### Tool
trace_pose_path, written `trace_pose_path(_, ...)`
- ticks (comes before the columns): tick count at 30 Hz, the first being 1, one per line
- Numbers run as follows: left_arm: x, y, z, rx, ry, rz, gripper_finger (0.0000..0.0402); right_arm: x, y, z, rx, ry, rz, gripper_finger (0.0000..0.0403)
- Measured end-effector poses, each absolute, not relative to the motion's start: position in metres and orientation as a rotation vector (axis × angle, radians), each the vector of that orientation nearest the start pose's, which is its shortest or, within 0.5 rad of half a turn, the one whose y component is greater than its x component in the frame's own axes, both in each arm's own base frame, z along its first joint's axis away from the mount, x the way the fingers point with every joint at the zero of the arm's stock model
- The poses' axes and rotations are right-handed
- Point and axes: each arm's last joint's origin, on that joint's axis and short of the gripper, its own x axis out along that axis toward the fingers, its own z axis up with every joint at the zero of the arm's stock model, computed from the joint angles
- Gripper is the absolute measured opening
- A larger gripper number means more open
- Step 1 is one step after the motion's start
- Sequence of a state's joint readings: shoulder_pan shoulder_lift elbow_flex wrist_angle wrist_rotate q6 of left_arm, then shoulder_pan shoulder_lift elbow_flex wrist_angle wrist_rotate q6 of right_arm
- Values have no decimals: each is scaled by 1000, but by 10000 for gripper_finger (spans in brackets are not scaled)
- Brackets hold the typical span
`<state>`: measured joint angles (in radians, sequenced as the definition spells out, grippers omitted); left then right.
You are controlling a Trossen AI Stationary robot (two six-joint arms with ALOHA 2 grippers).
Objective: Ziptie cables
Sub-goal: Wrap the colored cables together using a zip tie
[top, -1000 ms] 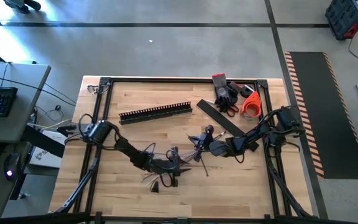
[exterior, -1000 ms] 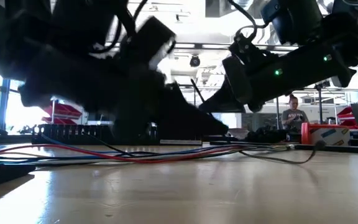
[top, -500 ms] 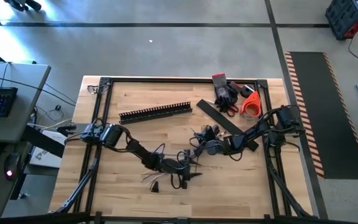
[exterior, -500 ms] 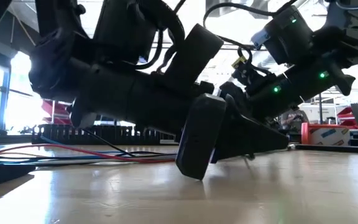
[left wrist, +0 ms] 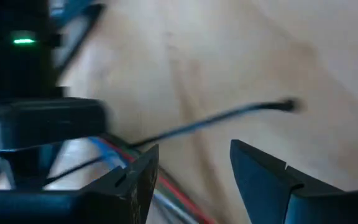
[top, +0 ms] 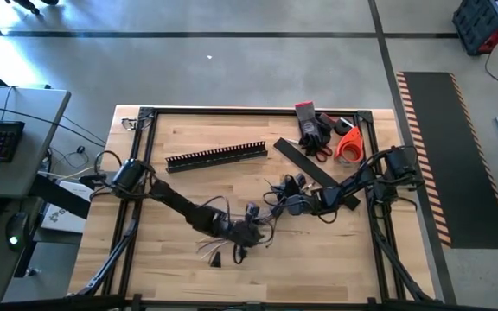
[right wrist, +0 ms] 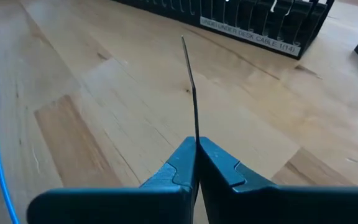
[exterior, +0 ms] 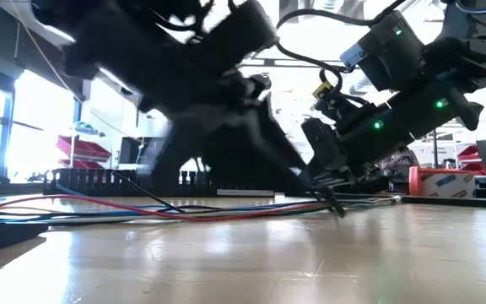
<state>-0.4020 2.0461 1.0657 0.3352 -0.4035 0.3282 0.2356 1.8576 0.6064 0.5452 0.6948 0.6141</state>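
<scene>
**Two arms meet over loose cables at mid-table**

Seen from above, a wooden table (top: 180, 186) holds two dark arms reaching toward each other near its centre. The cables (exterior: 184, 211), red, blue and dark strands, lie flat on the wood beneath and between the arms, splaying out toward the left arm's side.

The left gripper (left wrist: 191, 171) hangs low over the strands with its jaws parted and nothing between them; one dark wire and the coloured strands pass just ahead of it. The right gripper (right wrist: 196, 163) is closed tight on a thin dark strip (right wrist: 190, 81), probably a zip tie, which sticks straight out from its tips.

A toothed black rail (top: 217, 156) lies well behind the cables; a flat black strip (top: 305, 162), gloves (top: 313, 128) and an orange tape roll (top: 348, 145) sit at the far right corner.

The step in hand looks like gathering the strands. To do it well, the left jaws should close around all the wires together, lifting them slightly so the tie can pass underneath without snagging a stray strand.
</scene>
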Motion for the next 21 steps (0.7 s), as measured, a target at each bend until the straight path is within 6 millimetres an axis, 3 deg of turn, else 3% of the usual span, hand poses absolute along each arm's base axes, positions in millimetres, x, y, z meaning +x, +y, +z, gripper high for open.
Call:
trace_pose_path(5,374,-162,95,542,558,-193,175,296,52,87,270,447,-591,0)
trace_pose_path(11,385,-166,75,402,408,-108,175,297,53,89,267,436,-571,0)
trace_pose_path(21,389,-167,50,181,329,-24,158,298,53,90,278,432,-556,0)
